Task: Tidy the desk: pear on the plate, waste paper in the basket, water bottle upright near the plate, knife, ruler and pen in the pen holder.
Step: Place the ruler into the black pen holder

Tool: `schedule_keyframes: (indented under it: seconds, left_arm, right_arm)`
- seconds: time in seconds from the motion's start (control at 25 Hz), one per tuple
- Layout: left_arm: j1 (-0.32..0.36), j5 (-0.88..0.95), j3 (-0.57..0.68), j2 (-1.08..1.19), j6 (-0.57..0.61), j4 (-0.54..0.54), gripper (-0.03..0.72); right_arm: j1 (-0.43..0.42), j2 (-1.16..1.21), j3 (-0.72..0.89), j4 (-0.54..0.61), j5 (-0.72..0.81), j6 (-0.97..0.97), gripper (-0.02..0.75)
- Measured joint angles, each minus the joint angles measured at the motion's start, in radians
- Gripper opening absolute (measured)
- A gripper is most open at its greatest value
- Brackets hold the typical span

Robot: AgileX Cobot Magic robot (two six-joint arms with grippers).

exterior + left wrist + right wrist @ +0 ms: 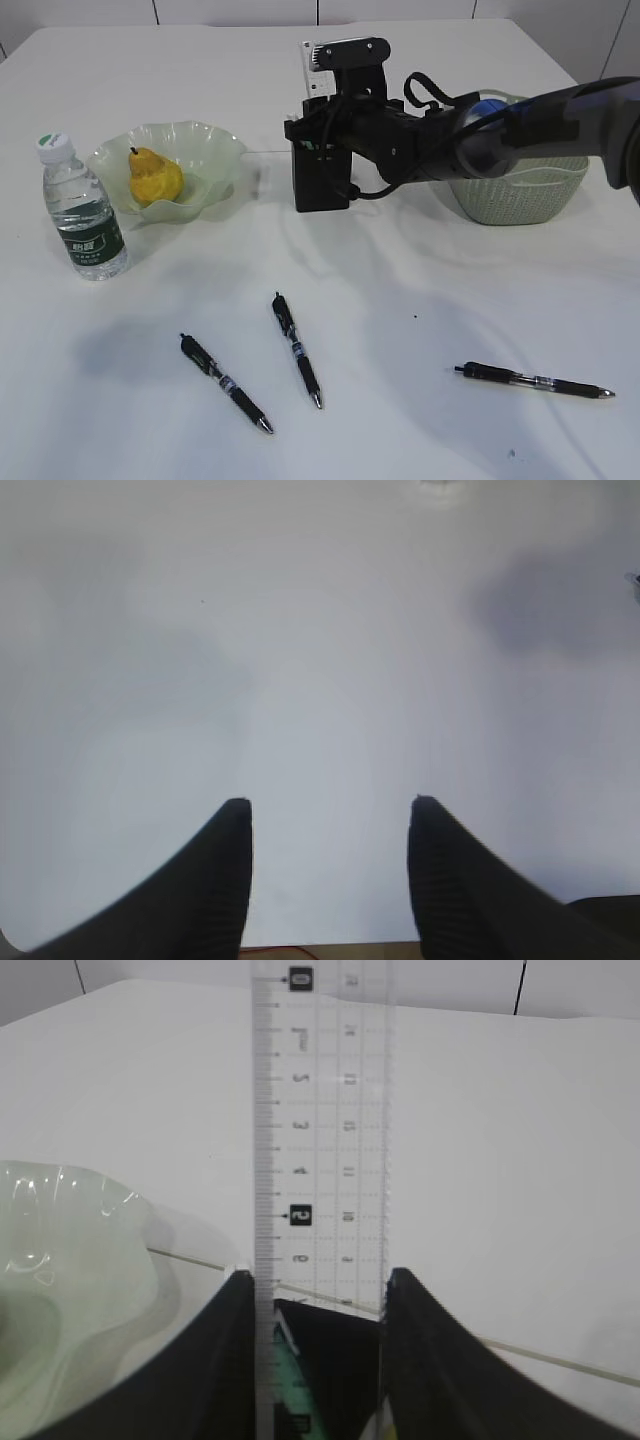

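Note:
My right gripper (322, 125) (315, 1280) is shut on the clear ruler (311, 66) (320, 1110). It holds the ruler upright, with the lower end inside the black pen holder (320, 185) (340, 1360). Something green lies inside the holder; I cannot tell if it is the knife. The yellow pear (153, 178) sits in the pale green plate (215, 145) (60, 1260). The water bottle (85, 215) stands upright left of the plate. Three black pens (225, 383) (297, 349) (535, 380) lie on the desk (420, 290). My left gripper (330, 805) is open over bare desk (320, 630). The waste paper is out of view.
The grey-green basket (520, 195) stands at the right, behind my right arm, which reaches across it to the holder. The near desk edge shows below the left fingers.

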Motion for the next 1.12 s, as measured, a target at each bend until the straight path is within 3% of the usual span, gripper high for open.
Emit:
schedule_keyframes:
  seconds: [1.12]
  left_arm:
    - [0.0, 0.0, 0.0, 0.0, 0.0, 0.0, 0.347]
  right_arm:
    - [0.0, 0.0, -0.037, -0.01, 0.148, -0.044, 0.375]
